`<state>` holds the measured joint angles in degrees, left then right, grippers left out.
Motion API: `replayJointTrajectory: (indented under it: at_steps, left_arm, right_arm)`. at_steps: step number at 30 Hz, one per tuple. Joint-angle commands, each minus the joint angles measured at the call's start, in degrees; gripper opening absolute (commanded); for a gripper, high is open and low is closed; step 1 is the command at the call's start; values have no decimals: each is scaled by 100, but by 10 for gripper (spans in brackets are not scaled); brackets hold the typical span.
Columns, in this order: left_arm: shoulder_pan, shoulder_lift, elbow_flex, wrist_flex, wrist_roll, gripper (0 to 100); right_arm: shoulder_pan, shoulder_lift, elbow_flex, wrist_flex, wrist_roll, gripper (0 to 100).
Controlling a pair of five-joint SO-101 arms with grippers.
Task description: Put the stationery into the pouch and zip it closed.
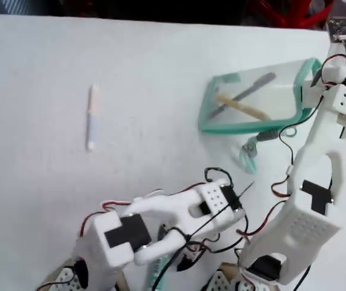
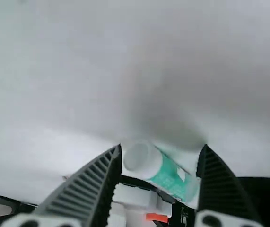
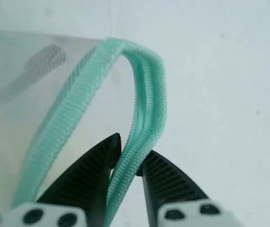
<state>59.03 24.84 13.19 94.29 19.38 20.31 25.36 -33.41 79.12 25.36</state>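
The clear pouch [image 1: 282, 91] with green trim lies at the far right of the table. A grey pen [image 1: 245, 94] and a wooden stick [image 1: 242, 107] are inside it. My right gripper [image 3: 130, 151] is shut on the pouch's green zipper edge [image 3: 146, 94], at the right corner [image 1: 314, 80]. A white pen [image 1: 91, 118] lies loose on the table at the left. My left gripper [image 2: 161, 149] is near the front edge, above the table, shut on a green-and-white tube [image 2: 158, 170] that lies slanted between the jaws.
A teal loop and a grey tab [image 1: 254, 145] trail from the pouch's front edge. Red and black wires hang between the two arms at the front. The table's back edge runs along the top of the high view.
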Motion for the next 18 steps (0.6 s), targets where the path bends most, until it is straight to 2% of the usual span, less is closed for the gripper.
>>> replayJointTrajectory:
  at_steps: [1,9,13,18]
  left_arm:
    - [101,-189,-281,176,44,239]
    - [13,-980,501,-264,53,230]
    - [-462,-971,659,-246,62,232]
    - [-391,-971,897,-281,158,292]
  right_arm:
    - [233,31,-26,-286,70,19]
    - [330,48,0,-295,220,19]
    - [321,48,0,-295,246,19]
    - [224,48,0,-295,237,19]
